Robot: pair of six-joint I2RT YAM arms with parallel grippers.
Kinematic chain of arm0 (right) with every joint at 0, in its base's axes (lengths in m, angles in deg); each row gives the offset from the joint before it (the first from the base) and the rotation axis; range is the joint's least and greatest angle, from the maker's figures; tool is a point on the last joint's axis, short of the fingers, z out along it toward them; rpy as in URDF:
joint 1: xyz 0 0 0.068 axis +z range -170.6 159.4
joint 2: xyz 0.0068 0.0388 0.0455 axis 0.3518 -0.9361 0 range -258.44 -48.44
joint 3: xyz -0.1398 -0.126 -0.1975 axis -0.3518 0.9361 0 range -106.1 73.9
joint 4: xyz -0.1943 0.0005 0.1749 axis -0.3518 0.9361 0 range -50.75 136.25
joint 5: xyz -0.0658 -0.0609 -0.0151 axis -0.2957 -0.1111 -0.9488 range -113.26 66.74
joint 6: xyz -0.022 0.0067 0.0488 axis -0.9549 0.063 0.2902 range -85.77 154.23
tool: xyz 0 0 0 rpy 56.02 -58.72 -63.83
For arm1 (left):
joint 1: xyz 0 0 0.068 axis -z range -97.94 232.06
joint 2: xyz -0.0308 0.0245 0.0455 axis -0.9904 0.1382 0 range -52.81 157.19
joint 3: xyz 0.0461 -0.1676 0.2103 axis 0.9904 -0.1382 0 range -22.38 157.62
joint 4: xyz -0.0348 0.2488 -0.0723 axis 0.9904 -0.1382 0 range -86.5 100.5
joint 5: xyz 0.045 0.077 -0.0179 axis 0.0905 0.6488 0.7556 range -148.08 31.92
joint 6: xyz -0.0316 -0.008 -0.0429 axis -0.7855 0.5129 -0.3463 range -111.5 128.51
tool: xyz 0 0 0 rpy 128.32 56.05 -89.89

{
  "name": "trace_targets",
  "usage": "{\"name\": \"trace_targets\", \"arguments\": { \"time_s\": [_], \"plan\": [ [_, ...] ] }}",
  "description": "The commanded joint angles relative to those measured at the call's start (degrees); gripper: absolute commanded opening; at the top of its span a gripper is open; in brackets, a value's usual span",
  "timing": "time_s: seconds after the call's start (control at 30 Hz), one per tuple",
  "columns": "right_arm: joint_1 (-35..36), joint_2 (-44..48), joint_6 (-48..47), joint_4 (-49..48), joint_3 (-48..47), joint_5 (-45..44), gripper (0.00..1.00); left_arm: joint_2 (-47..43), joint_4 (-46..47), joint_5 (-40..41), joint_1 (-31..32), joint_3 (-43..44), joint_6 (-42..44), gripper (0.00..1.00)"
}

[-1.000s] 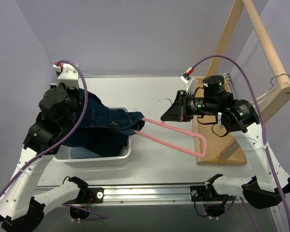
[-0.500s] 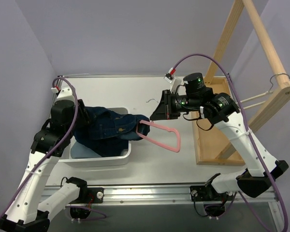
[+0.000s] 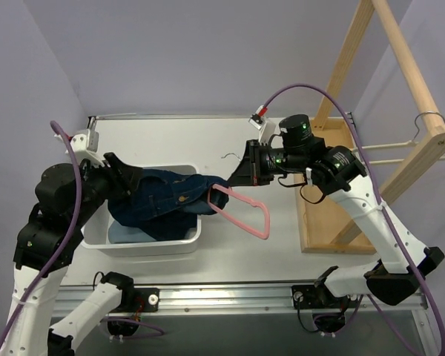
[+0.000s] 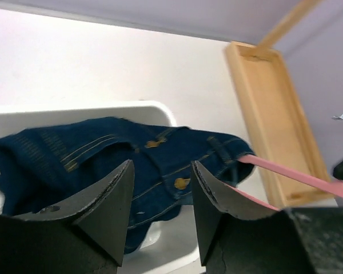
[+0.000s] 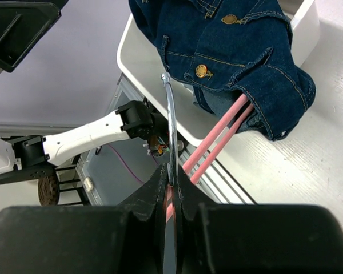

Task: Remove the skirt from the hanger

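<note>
Two robot arms reach over a white tabletop [image 3: 178, 137]. A dark blue jean skirt [image 3: 159, 202] lies in a white bin [image 3: 119, 241] on the left side of the tabletop. Part of the skirt hangs over the right rim of the bin. The skirt has small gold buttons on the front.

One end of a pink hanger [image 3: 267, 221] is tucked inside the skirt. The other end sticks out to the right, up in the air above the tabletop. The hanger is tilted, with its low side near the bin.

The right gripper [image 3: 241, 174] is just past the right side of the bin. Its jaws are squeezed tight on the thin metal hook [image 5: 168, 125] at the top of the hanger. In the right wrist view, the two pink bars [image 5: 217, 134] run from the jaws into the folded edge of the skirt [image 5: 228, 45], and the bin [image 5: 143, 63] sits under the skirt.

The left gripper [image 3: 124, 176] is at the left end of the skirt, over the bin. Its jaws are spread apart and hold nothing. In the left wrist view, the skirt [image 4: 103, 154] shows through the gap between the two black fingers [image 4: 108, 200], and the pink hanger [image 4: 286, 171] pokes out of the skirt toward the right.

A tall wooden rack [image 3: 400, 59] stands on the right side of the tabletop. A thin wire hanger [image 3: 430, 119] hangs near its top.
</note>
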Motion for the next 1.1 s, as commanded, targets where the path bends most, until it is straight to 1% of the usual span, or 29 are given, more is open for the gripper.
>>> {"name": "trace_targets", "arguments": {
  "time_s": [0.0,0.07,0.17,0.2,0.23,0.27,0.33,0.37,0.4,0.43,0.6,0.67,0.83,0.9,1.0,1.07],
  "plan": [
    [0.4,4.0,3.0,-5.2,2.2,0.7,0.0,2.1,10.3,-16.6,-0.1,-2.4,3.8,0.52],
    [0.5,4.5,3.5,-5.3,2.4,0.5,0.0,3.1,11.7,-18.8,0.2,-4.4,4.1,0.57],
    [0.4,5.6,4.3,-5.7,2.6,0.4,0.0,6.9,13.7,-28.2,0.3,-6.0,4.3,0.64],
    [0.4,5.7,4.4,-5.8,2.6,0.4,0.0,8.4,13.5,-33.2,0.3,-6.0,3.8,0.64],
    [0.5,5.9,4.8,-5.8,2.7,0.4,0.0,11.1,12.7,-33.9,0.7,-5.6,2.4,0.67],
    [0.5,6.2,4.9,-5.8,2.7,0.2,0.0,12.1,9.8,-33.2,1.0,-5.0,1.5,0.69],
    [0.4,6.5,4.9,-5.8,2.9,-0.3,0.0,12.8,8.3,-28.7,2.4,-4.2,-0.7,0.68],
    [0.4,6.8,5.0,-5.9,3.1,-0.5,0.0,12.3,9.5,-27.6,3.0,-4.5,-1.1,0.68],
    [0.5,6.9,5.1,-6.1,3.6,-0.6,0.0,11.7,10.5,-26.5,5.0,-5.0,-1.5,0.68],
    [0.5,7.1,5.5,-6.3,3.8,-0.7,0.0,10.7,11.1,-23.6,5.9,-5.6,-1.3,0.7],
    [0.5,7.7,6.5,-7.9,4.8,-0.8,0.0,13.0,4.4,-18.1,9.8,-4.0,3.4,0.73],
    [0.5,7.7,6.7,-8.1,4.9,-1.0,0.0,14.4,1.5,-14.4,12.2,-3.7,5.5,0.74],
    [0.5,7.6,6.8,-8.2,4.7,-1.3,0.0,16.8,-1.3,-10.2,14.3,-4.8,6.3,0.74],
    [0.5,7.6,7.0,-8.3,4.4,-1.4,0.0,17.0,-2.5,-6.4,15.1,-5.2,6.1,0.74],
    [0.5,7.7,7.6,-8.5,3.8,-1.5,0.0,17.8,-4.1,-2.8,15.5,-6.3,6.2,0.74],
    [0.5,7.9,7.9,-8.6,3.6,-1.5,0.0,18.6,-4.5,-1.9,15.7,-7.1,7.2,0.74]
  ]
}}
